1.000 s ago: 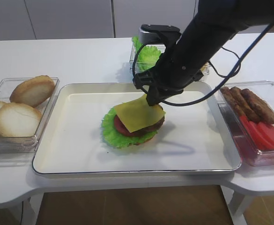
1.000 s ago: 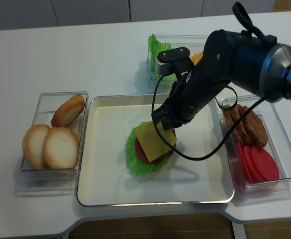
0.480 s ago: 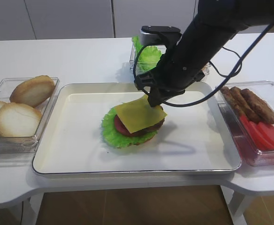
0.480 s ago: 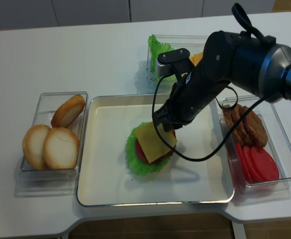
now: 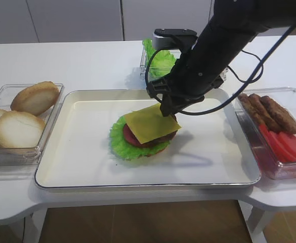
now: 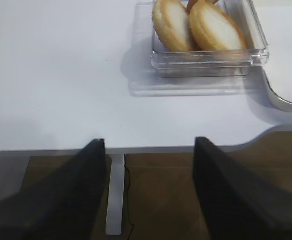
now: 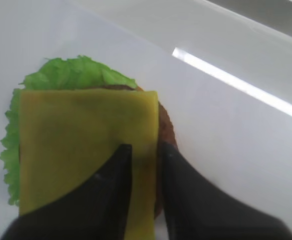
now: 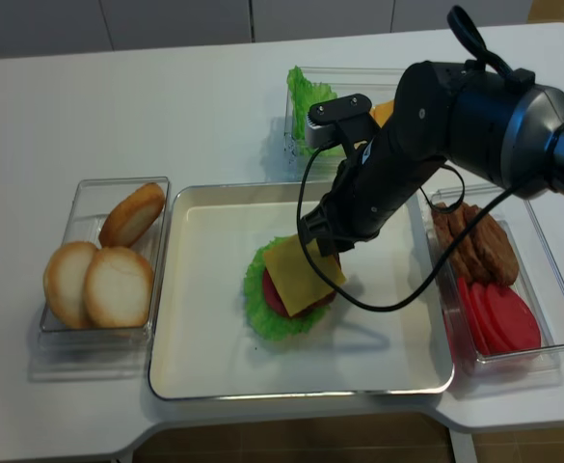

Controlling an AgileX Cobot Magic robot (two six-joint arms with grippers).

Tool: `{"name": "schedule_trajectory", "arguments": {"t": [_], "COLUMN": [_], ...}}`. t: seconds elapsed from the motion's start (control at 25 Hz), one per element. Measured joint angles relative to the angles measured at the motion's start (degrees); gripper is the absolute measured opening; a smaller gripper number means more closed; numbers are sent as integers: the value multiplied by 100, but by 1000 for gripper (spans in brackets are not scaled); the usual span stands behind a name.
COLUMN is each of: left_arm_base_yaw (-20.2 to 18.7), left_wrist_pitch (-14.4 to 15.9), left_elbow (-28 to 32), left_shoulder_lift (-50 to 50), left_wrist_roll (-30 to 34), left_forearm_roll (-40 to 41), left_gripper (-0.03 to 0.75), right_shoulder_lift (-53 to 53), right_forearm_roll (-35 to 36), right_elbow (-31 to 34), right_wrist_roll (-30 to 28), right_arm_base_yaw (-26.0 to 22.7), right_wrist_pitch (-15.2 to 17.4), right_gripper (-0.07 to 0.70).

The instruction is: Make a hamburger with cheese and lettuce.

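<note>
Three pale bun halves [image 5: 20,115] sit in a clear box [image 5: 50,120] at my far left; the left wrist view shows the same box from close by at the table's [image 6: 61,75] edge, and it alone shows my left gripper [image 6: 148,192], its two dark fingers [image 6: 86,185] standing wide apart over bare floor, holding nothing. Neither high view shows that gripper.

Next comes the white tray [image 5: 82,167]. On it lies the hamburger [image 5: 143,132]: the frilly green lettuce [image 5: 121,147] spreads at the bottom, a red tomato slice and brown patty above it, and the yellow cheese [image 5: 149,123] lies on top, tilted slightly up at its far corner.

My right gripper [image 5: 168,110] is at that far corner of the cheese. From the high views I cannot tell its state. The right wrist view settles it: the two dark fingers [image 7: 108,190] stand slightly apart, straddling a strip along the slice's edge [image 7: 86,150], with a gap showing on both sides, so the slice is not pinched.

Behind the arm, a box of lettuce leaves [image 8: 306,96] stands beyond the tray. At far right, another clear box [image 8: 551,280] holds brown patties [image 8: 479,241] and red tomato slices [image 8: 498,316].
</note>
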Motion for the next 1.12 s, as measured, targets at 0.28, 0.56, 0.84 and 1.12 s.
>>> {"name": "schedule_trajectory", "arguments": {"t": [0.28,0.56,0.84,1.12], "left_arm_base_yaw": [0,0,0,0], "left_wrist_pitch": [0,0,0,0], "left_elbow": [0,0,0,0], "left_shoulder_lift": [0,0,0,0], "left_wrist_roll": [0,0,0,0], "left_forearm_roll": [0,0,0,0], "left_gripper": [416,416,416,416], "right_shoulder_lift": [0,0,-239,-305], "right_forearm_roll": [-22,-161,-1111,-1653], "right_elbow": [0,0,0,0], "right_wrist_roll": [10,197,1051,1361], "right_arm_base_yaw": [0,0,0,-118], "right_wrist_pitch": [10,41,99,566], "right_gripper": [307,337,337,337]}}
